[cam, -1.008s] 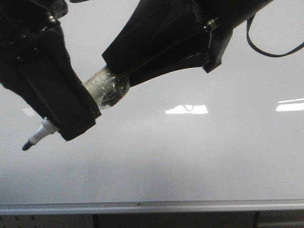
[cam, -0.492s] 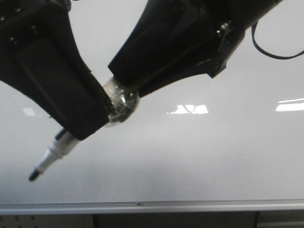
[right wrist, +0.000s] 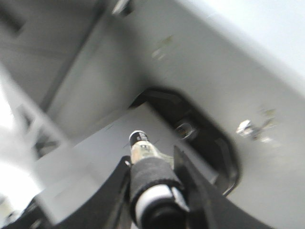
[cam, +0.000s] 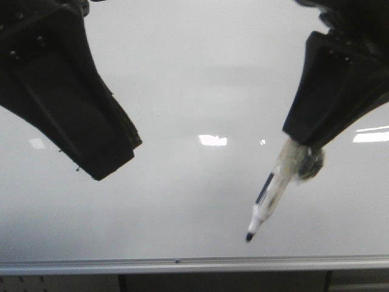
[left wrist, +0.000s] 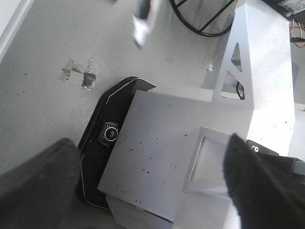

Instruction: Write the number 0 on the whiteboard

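Right gripper [cam: 304, 163] was clamped on the marker [cam: 267, 201], nib angled down toward the whiteboard [cam: 200, 73] above its bottom rail [cam: 182, 265], presumably ready to write. Left gripper [cam: 112, 164], further along that rail, held nothing we could see; its jaws were wide open. We found no number 0 on the board.

Front camera faces the whiteboard [cam: 194, 91] closely; wrist cameras seemingly look floorward.

dark jaws spread wide above a speckled grey platform [left wrist: 157, 157].
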